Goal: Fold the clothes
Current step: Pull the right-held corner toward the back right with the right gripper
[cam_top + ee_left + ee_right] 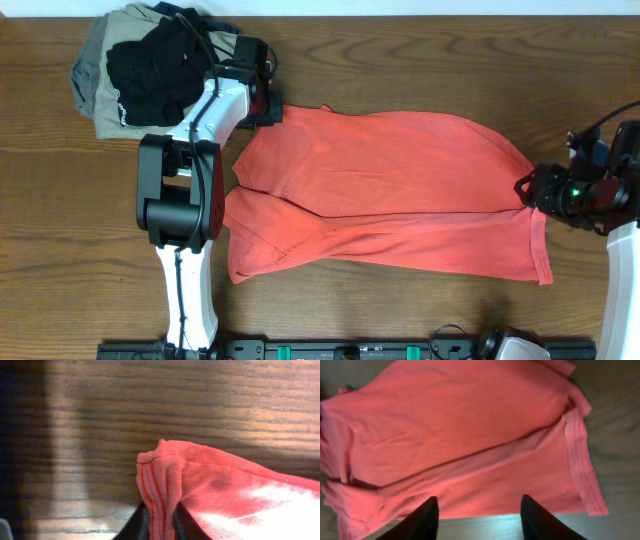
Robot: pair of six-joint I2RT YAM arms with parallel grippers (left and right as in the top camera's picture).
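T-shirt (390, 190), red-orange, has its far-left corner pinched in the left gripper (161, 512). The two dark fingers (134, 529) are closed tight on a bunched fold of stitched hem, which stands up a little off the wooden table (150, 410). At the shirt's right edge, the right gripper (479, 510) has its fingers (422, 520) partly apart with nothing between them. They do not touch the cloth. The shirt lies spread across the middle of the table with a long crease running left to right, and a narrower band shows along the near side. At the far left, just beyond the left gripper, a black garment (150, 60) lies on a khaki and grey pile (95, 95).
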